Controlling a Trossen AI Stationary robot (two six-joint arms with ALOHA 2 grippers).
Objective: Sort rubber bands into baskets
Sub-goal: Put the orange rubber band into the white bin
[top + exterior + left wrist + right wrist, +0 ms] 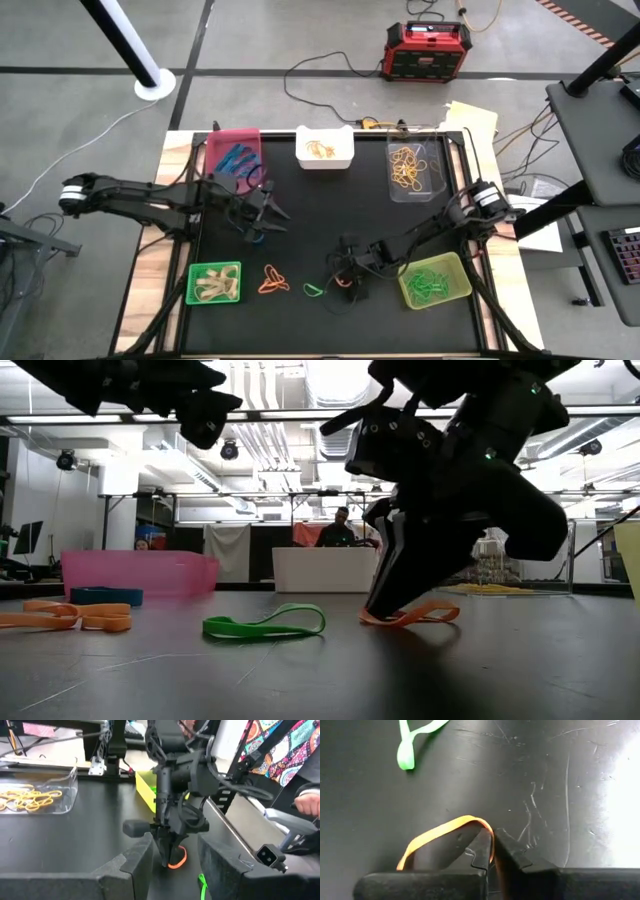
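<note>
On the black mat lie loose rubber bands: an orange one [272, 280], a green one [313, 290] and another orange one [415, 615] under my right gripper [345, 280], which is shut on it. My left gripper [262, 220] hovers open over the mat's left middle with nothing between its fingers. Five baskets stand around the mat: pink [235, 155] with blue bands, white [323, 147], clear [415, 168], bright green [215, 283] and yellow-green [435, 280], which holds green bands. My right gripper pinches one stretch of the orange band's loop [491, 842] between its two fingertips [512, 857]. The fingers slant down at it from the table's right side. The rest of the loop [430, 612] lies slack on the mat.
A red-and-black box [425, 50] and cables lie on the floor beyond the far edge. A blue band [105, 596] lies before the pink basket. A person [340, 530] stands far behind the table, and a hand [307, 802] shows beyond its right side.
</note>
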